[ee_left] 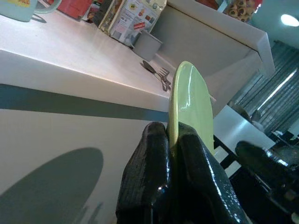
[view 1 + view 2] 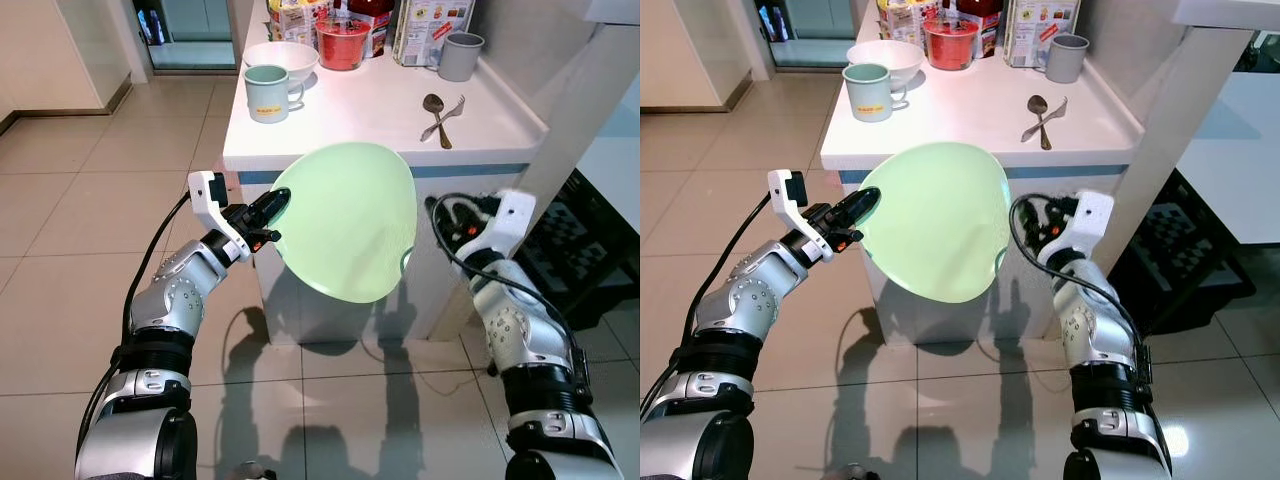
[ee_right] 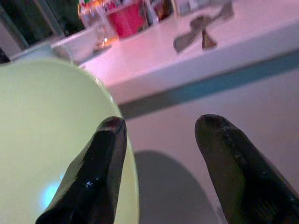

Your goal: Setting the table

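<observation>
A pale green plate (image 2: 350, 222) hangs tilted, almost on edge, in front of the white table (image 2: 380, 110). My left gripper (image 2: 275, 208) is shut on the plate's left rim; in the left wrist view its fingers (image 1: 154, 186) pinch the plate (image 1: 189, 105) edge-on. My right gripper (image 3: 161, 135) stands open just beside the plate's right rim, one finger (image 3: 100, 158) close against the plate (image 3: 46, 140). On the table lie a spoon and fork (image 2: 440, 115), a mint mug (image 2: 268, 92) and a white bowl (image 2: 282, 58).
A red container (image 2: 342, 42), a grey cup (image 2: 460, 55) and food boxes (image 2: 432, 25) stand at the table's far edge. A dark rack (image 2: 590, 250) sits at the right, under a white counter. Tiled floor (image 2: 80, 200) stretches to the left.
</observation>
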